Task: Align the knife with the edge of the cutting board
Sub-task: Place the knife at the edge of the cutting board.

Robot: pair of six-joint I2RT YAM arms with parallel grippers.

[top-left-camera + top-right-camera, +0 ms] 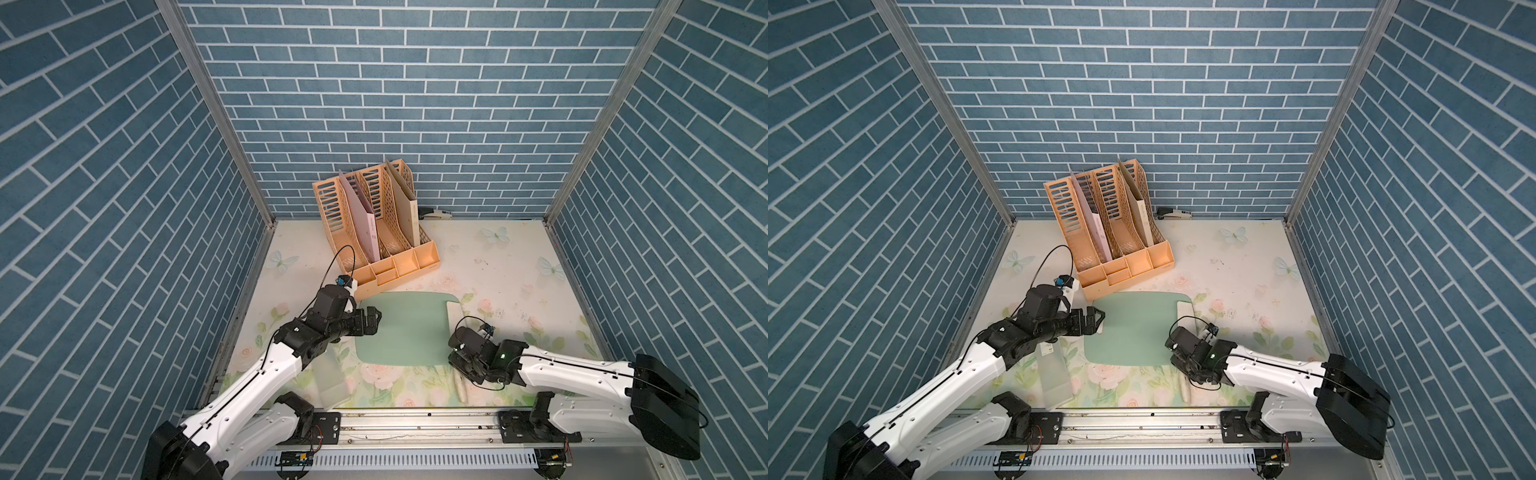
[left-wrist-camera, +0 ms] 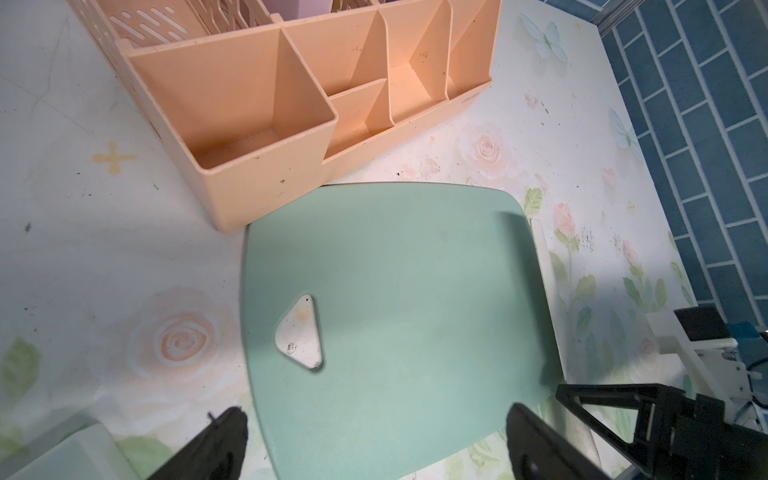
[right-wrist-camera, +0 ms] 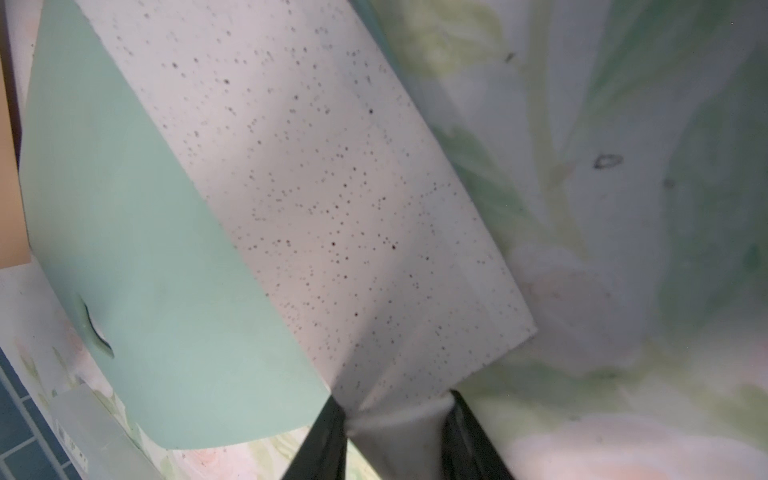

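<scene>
The mint-green cutting board lies flat mid-table, with its triangular hole near the left short edge. The cream knife's speckled blade lies on the board's right edge, roughly along it, and the handle points toward the front rail. My right gripper is shut on the knife where handle meets blade. My left gripper hangs open over the board's left edge and holds nothing.
An orange file rack stands just behind the board, its front corner nearly touching it. A translucent box lies front left under the left arm. A stapler sits at the back wall.
</scene>
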